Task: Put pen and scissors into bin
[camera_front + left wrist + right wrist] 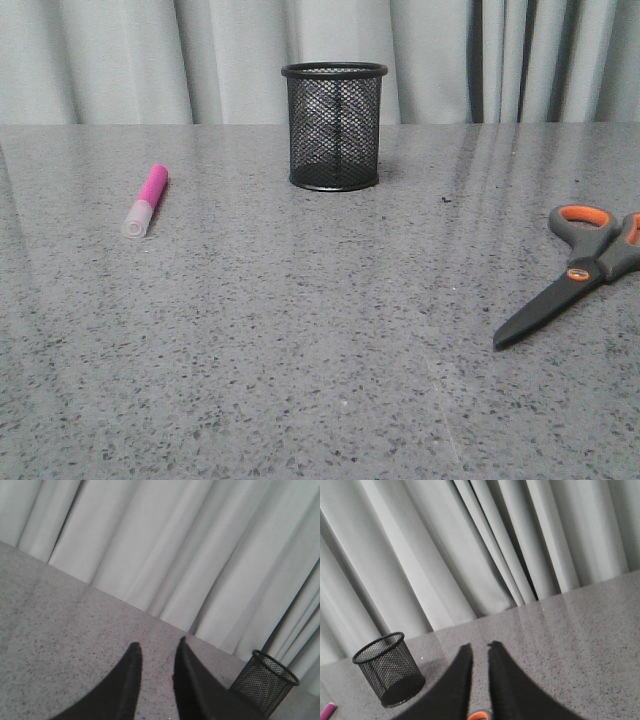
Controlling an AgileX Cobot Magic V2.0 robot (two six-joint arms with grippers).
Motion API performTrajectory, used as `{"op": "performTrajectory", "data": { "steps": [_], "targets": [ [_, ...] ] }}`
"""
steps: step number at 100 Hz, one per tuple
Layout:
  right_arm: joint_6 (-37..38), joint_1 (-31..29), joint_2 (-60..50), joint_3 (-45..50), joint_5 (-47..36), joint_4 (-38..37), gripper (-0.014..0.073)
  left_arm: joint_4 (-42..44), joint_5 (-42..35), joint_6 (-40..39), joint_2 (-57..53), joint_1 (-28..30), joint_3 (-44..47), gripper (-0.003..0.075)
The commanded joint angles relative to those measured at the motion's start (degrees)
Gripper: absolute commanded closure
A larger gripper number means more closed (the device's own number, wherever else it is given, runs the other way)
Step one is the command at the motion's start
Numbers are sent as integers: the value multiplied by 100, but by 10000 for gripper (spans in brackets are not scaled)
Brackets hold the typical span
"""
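The pink pen [146, 200] with its whitish cap lies on the table at the left. The black mesh bin [334, 126] stands upright at the back centre. The scissors [585, 265] lie closed at the right edge, with the orange-lined handles to the rear right. Neither gripper shows in the front view. My left gripper [158, 647] is open and empty above bare table, with the bin [265, 680] off to its side. My right gripper [480, 646] has a narrow gap and holds nothing. An orange bit of the scissors [479, 715] shows between its fingers low down. The bin [387, 670] and pen tip [326, 711] also show there.
The grey speckled table [300, 330] runs back to pale grey curtains [120, 60]. The scissors' handles reach the right edge of the front view.
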Motion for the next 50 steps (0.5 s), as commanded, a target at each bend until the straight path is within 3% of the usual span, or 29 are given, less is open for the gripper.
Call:
{"op": "performTrajectory", "data": {
  "steps": [1,12,35,50],
  "targets": [
    [21,-6,593,-595,47,-11,333,259,12,-55,574,21,-711,429],
    [10,-6,1382,-1253,627,-11,209,709,1051,-55,1400,21,-1535,407],
    [-1,187,2365,-1911,790,-11,214,976,3294,-55,3899,21,-3432,408],
    [-1,466,2486,-1936,827,-11,214,976,4092,-23,5294,-34,-4571,403]
  ]
}}
